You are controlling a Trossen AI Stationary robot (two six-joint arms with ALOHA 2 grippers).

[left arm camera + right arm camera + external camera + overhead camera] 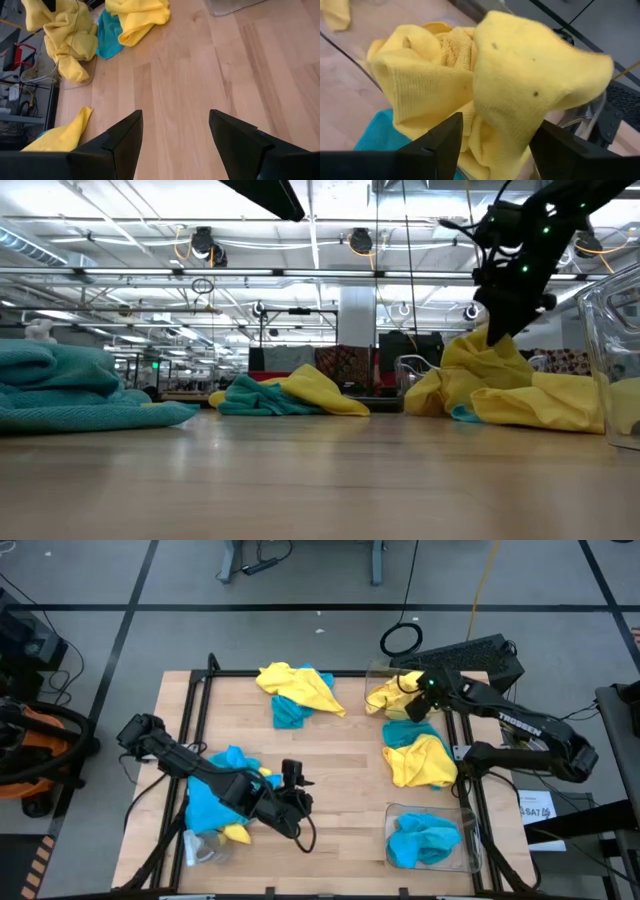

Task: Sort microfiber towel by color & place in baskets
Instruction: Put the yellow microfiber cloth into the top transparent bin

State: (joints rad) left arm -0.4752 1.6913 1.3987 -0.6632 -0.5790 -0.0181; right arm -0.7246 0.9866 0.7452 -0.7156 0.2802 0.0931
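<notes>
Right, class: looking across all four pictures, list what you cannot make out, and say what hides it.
- Far basket, high view: its contents sit under the right gripper.
- Pile under the left arm, high view: towel count hidden.
- Yellow towel, left wrist view: cut by the edge.

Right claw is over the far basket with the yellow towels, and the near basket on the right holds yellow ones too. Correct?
Not quite. The near basket holds blue towels, not yellow, as the high view shows. The rest stands: the right claw is over the far basket with the yellow towels.
</notes>
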